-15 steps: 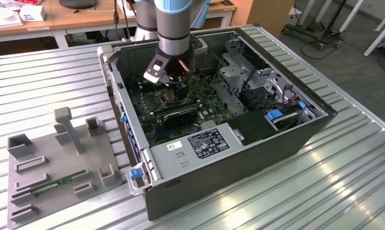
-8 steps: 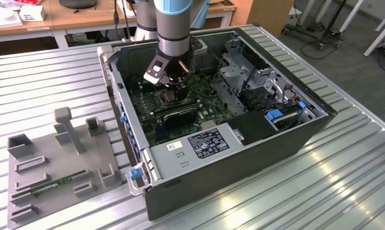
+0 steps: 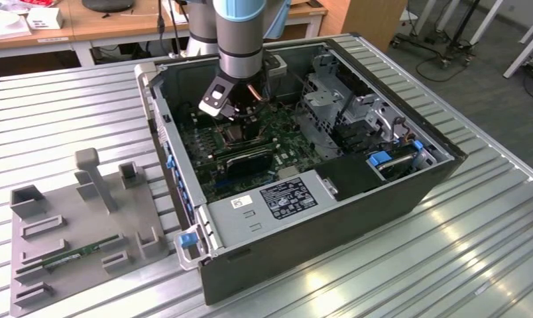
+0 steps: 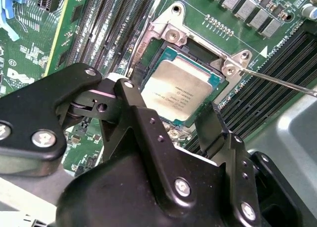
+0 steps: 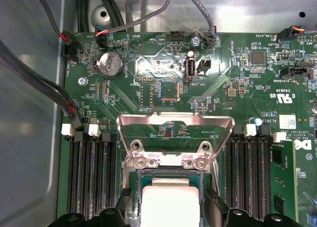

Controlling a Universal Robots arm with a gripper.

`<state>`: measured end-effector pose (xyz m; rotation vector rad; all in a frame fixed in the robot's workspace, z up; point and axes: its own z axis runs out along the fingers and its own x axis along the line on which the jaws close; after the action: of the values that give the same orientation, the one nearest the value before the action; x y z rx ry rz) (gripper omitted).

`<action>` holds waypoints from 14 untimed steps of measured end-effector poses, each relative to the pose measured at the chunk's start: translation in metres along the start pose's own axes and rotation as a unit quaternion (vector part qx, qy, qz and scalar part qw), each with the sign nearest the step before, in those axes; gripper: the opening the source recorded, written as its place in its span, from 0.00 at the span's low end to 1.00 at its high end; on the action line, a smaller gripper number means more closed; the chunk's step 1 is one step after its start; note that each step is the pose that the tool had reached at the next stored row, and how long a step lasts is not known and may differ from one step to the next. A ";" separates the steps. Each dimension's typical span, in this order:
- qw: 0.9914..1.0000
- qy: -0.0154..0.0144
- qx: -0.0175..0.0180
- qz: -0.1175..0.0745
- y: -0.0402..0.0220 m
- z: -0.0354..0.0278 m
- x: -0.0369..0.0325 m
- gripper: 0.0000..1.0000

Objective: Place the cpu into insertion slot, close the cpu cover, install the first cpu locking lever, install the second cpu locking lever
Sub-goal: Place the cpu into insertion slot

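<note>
My gripper (image 4: 172,94) stands wide, one finger on each side of the cpu (image 4: 184,85), which lies in the insertion slot (image 4: 194,46); the cpu cover (image 5: 176,121) is open.

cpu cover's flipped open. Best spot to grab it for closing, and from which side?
Probably take the cover by its free cross bar, the edge farthest from the hinge. Come from the board side beyond it, opposite the chip: the frame is swung open away from the chip, that bar is thin and flat, and the open window leaves room behind it.
</note>
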<state>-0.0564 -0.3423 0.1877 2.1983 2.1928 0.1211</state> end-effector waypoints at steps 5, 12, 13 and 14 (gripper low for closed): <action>1.000 0.000 0.000 0.000 0.0000 0.0002 0.0000 0.68; 1.000 0.000 0.000 0.000 0.0000 0.0003 0.0000 0.61; 1.000 0.000 0.000 0.000 0.0000 0.0003 0.0000 0.61; 1.000 0.000 0.000 0.000 0.0000 0.0004 0.0000 0.61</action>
<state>-0.0563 -0.3422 0.1874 2.1984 2.1929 0.1216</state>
